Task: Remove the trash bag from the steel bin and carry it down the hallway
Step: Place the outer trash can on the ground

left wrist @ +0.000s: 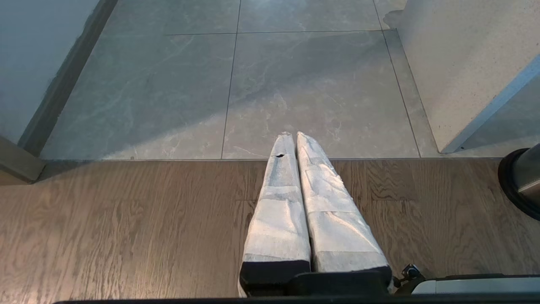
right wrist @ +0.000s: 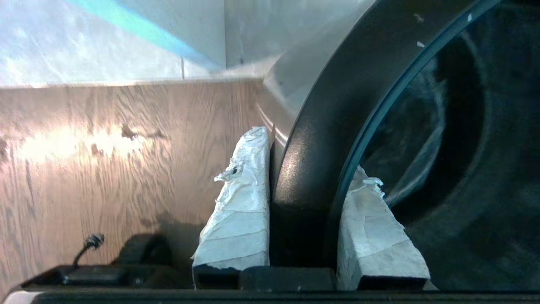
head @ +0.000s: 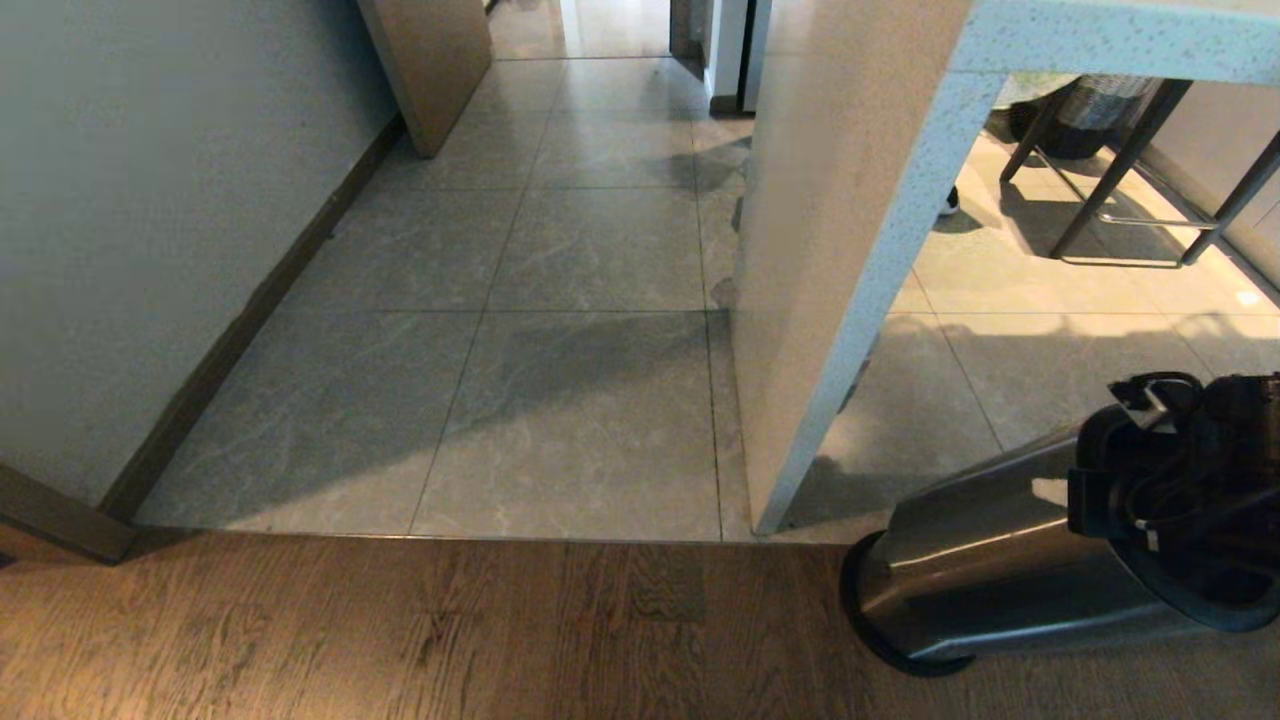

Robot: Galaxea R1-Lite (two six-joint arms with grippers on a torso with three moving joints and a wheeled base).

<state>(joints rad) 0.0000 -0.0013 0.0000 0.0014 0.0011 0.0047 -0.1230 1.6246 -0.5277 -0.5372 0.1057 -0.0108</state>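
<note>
Steel bin (head: 990, 560) upright near the tiled hallway (head: 560, 300) on wood floor (head: 400, 640), dark interior, contents indiscernible; right gripper (right wrist: 303, 202) clamps its black rim (right wrist: 312, 139); left gripper (left wrist: 295, 139) pressed together.

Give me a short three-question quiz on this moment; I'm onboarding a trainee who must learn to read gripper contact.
1. True or false: the left gripper holds the steel bin.
2. What does the right gripper clamp? A) the bin's base B) the black rim ring, one finger inside and one outside C) nothing
3. Fill in: the bin's base sits on the ___ floor, next to the grey tiles.

Key: 1 false; 2 B; 3 wooden.
</note>
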